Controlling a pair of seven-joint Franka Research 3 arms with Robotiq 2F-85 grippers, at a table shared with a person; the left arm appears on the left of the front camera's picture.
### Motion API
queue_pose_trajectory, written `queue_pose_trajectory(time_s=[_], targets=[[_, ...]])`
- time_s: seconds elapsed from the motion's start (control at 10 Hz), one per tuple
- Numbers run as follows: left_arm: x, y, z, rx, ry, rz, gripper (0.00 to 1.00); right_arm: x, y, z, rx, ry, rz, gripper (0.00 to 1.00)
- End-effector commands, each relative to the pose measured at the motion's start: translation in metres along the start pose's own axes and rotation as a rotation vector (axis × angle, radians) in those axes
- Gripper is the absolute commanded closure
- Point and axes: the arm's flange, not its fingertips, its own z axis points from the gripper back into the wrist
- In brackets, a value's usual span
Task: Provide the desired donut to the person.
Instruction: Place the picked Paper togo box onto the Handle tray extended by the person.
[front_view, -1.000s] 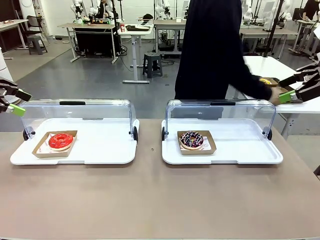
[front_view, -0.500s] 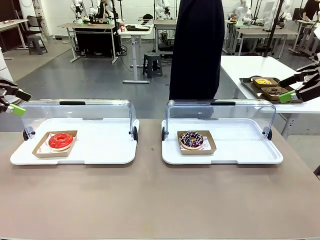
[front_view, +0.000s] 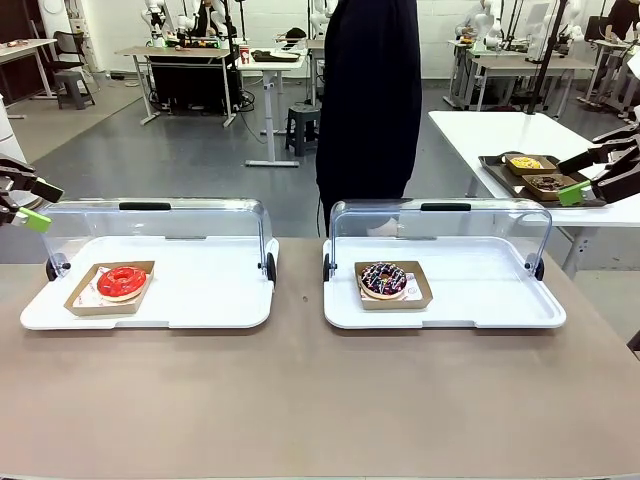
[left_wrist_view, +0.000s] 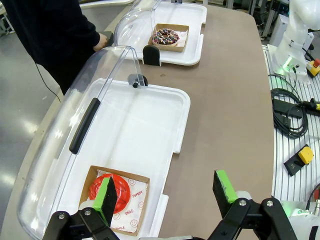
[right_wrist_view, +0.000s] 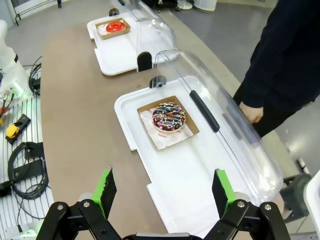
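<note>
Person (front_view: 365, 100) upright behind trays, perhaps side-on, left gripper (left_wrist_view: 167, 192) and right gripper (right_wrist_view: 162, 192) spread wide, empty

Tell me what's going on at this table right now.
Nothing is being handled yet. Two white trays with clear lids raised sit on the table: a red donut in the left tray, a chocolate sprinkled donut in the right tray. The person stands behind them at the far side. The left gripper and right gripper hang open above the trays, holding nothing.
</note>
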Motion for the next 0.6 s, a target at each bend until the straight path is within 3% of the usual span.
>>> queue_pose_trajectory(time_s=[0.0, 0.5], targets=[[0.0015, 0.0010, -0.0010, 0.000, -0.015, -0.003, 0.00, 0.0000, 0.0006, -0.0012, 0.005, -0.015, 0.004, 0.00], [0.0015, 0.0010, -0.0010, 0.000, -0.015, -0.003, 0.00, 0.0000, 0.0006, -0.0012, 0.005, -0.015, 0.004, 0.00]])
